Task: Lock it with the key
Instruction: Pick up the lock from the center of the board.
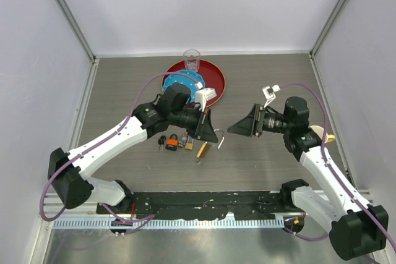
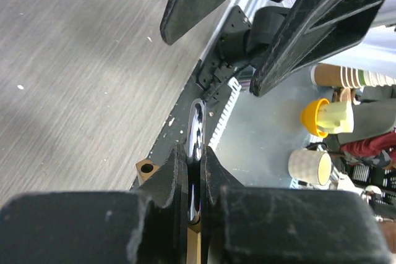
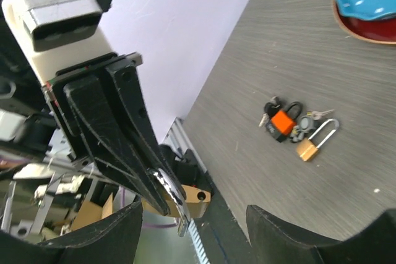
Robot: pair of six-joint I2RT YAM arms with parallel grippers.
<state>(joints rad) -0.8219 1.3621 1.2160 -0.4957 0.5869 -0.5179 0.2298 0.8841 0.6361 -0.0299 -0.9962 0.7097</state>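
**Left gripper had the lock, keys sat on the table**

The left gripper (image 1: 209, 129) was pinched tight on the silver shackle (image 2: 197, 133) of a brass padlock (image 1: 202, 149), holding it up off the table (image 1: 124, 85) with the shackle's curve sticking out past the fingertips. The right gripper (image 1: 238, 128) faced it from just beside, fingers spread wide with nothing between them.

The keys (image 1: 162, 142) lay flat on the table under the left arm, bunched up with an orange padlock (image 1: 172, 143) and a smaller brass padlock (image 3: 307, 148) — all 3 touching or nearly so, hard to tell which.

Farther back sat a red tray (image 1: 216, 81) with a blue plate (image 1: 179, 81) on it — and a clear glass (image 1: 192, 60) at the tray's far rim.
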